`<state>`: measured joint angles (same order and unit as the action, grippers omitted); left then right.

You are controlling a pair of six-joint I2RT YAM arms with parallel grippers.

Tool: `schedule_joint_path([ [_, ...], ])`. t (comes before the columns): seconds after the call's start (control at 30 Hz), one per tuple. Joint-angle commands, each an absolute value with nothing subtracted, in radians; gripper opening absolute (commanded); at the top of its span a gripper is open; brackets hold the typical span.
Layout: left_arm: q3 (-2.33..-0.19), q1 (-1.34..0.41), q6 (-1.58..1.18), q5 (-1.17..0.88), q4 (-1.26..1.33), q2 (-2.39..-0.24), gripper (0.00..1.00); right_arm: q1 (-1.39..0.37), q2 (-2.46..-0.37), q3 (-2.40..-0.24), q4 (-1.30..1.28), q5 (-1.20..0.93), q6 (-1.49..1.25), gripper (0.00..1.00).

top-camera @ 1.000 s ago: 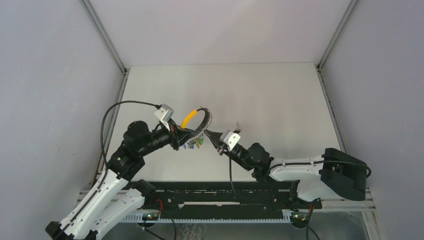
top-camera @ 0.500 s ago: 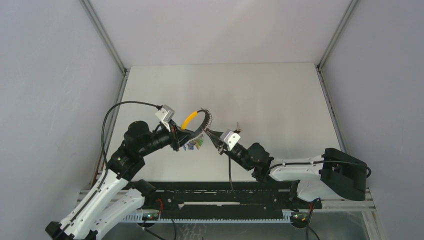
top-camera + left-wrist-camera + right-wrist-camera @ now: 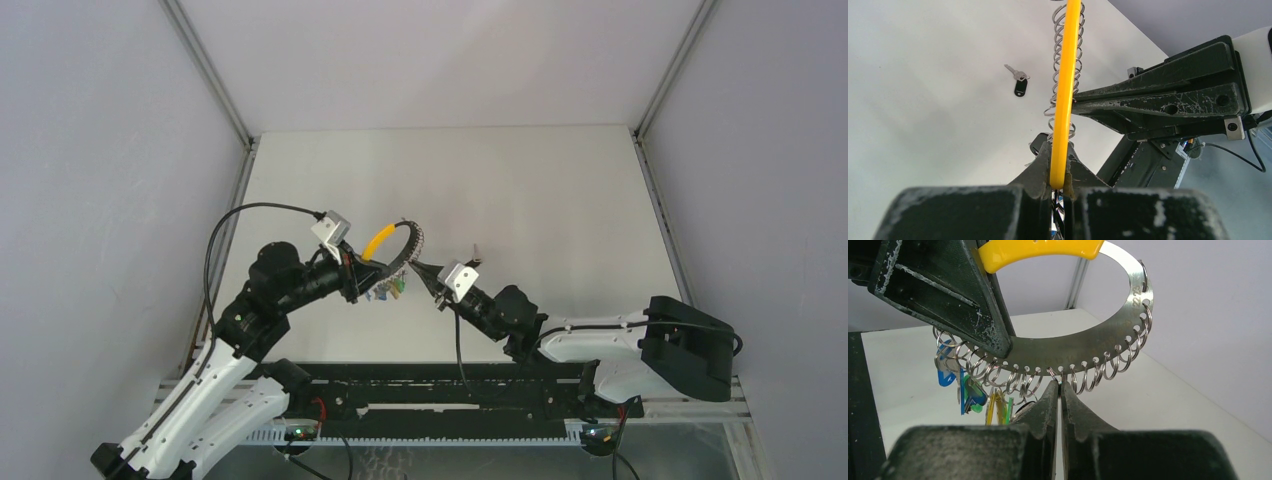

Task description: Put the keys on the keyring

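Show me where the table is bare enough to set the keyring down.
Bare: far half of the table, beyond the key, and its right side. Crowded: near centre, where left gripper and right gripper meet at the keyring.

Keyring (image 3: 1075,354) held up off the table (image 3: 923,115); loose key (image 3: 1019,86) lying flat on it, well apart.

The keyring is a flat silvery crescent plate with a row of holes along its outer edge, each hole carrying a small split ring (image 3: 1108,371). A yellow band (image 3: 1066,95) closes its top, and blue, green and yellow tags (image 3: 969,392) hang bunched at one end. The left gripper (image 3: 1058,172) clamps the silvery plate, while the right gripper (image 3: 1059,390) pinches at one split ring. The key has a black head and a short silver blade.
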<state>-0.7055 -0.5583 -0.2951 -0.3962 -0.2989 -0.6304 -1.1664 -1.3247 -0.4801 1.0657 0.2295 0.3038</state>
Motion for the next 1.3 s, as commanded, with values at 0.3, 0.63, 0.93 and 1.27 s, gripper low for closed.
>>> schedule_joint_path([
  [0.3, -0.712, -0.551, -0.400, -0.327, -0.158, -0.591, 0.00, -1.126, -1.219, -0.502, 0.986, 0.109, 0.289, 0.00],
  [0.63, -0.612, -0.551, -0.525, -0.341, -0.008, -0.581, 0.00, -1.039, -1.185, -0.471, 1.032, -0.094, 0.222, 0.00],
  [0.93, -0.552, -0.551, -0.634, -0.347, 0.099, -0.581, 0.00, -0.983, -1.216, -0.467, 1.114, -0.211, 0.186, 0.00],
  [1.27, -0.482, -0.551, -0.711, -0.376, 0.230, -0.581, 0.00, -0.909, -1.280, -0.466, 1.165, -0.287, 0.104, 0.00],
])
